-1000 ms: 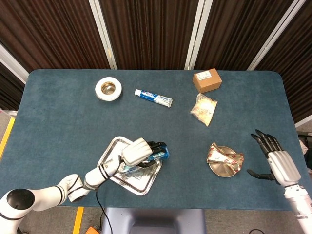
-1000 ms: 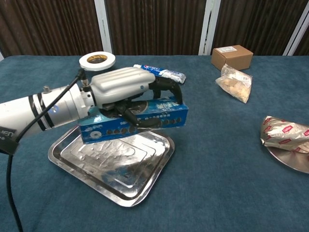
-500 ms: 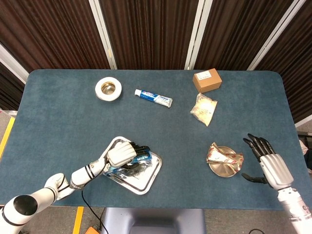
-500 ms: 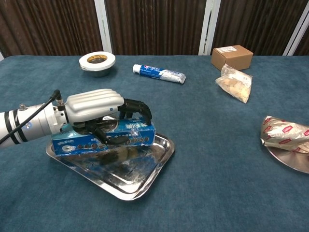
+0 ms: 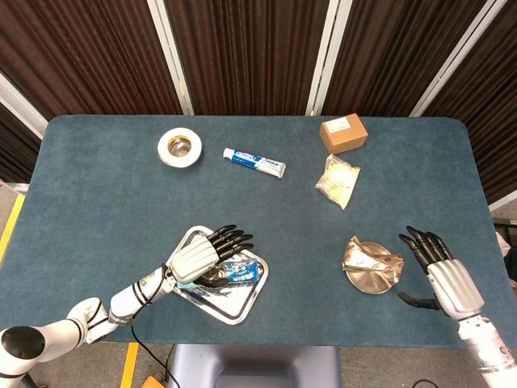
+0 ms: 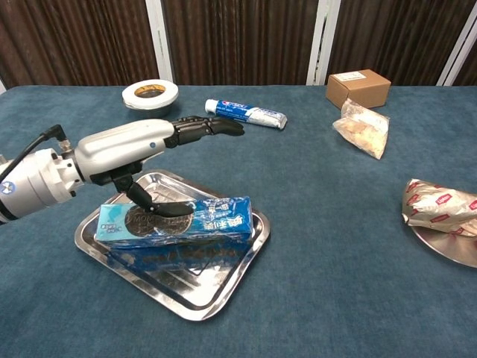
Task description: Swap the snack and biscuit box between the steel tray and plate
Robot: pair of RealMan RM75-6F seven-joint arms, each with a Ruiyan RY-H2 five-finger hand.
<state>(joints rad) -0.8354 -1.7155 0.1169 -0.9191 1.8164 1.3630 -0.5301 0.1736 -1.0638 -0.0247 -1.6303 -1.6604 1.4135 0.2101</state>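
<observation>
While both hands hang open, holding nothing:
Box (image 6: 175, 221): lies in tray (image 6: 223, 287), under left hand (image 5: 196, 257)
Snack (image 5: 371, 260): on plate (image 5: 365, 281), beside right hand (image 5: 447, 275)
Progress: box just set down in tray

Tape roll (image 5: 179, 148) on blue cloth-covered table (image 5: 97, 202), far side, well beyond left hand (image 5: 200, 257), slightly to its left. Toothpaste tube (image 5: 254, 162) lying flat, beyond left hand, just right of tape roll. Cardboard box (image 5: 343, 133) near far edge, well beyond right hand (image 5: 446, 275), off to its left. Clear bag of pale snacks (image 5: 337, 181) just in front of box, nearer right hand. Dark curtain (image 5: 242, 52) with pale vertical strips behind table.
</observation>
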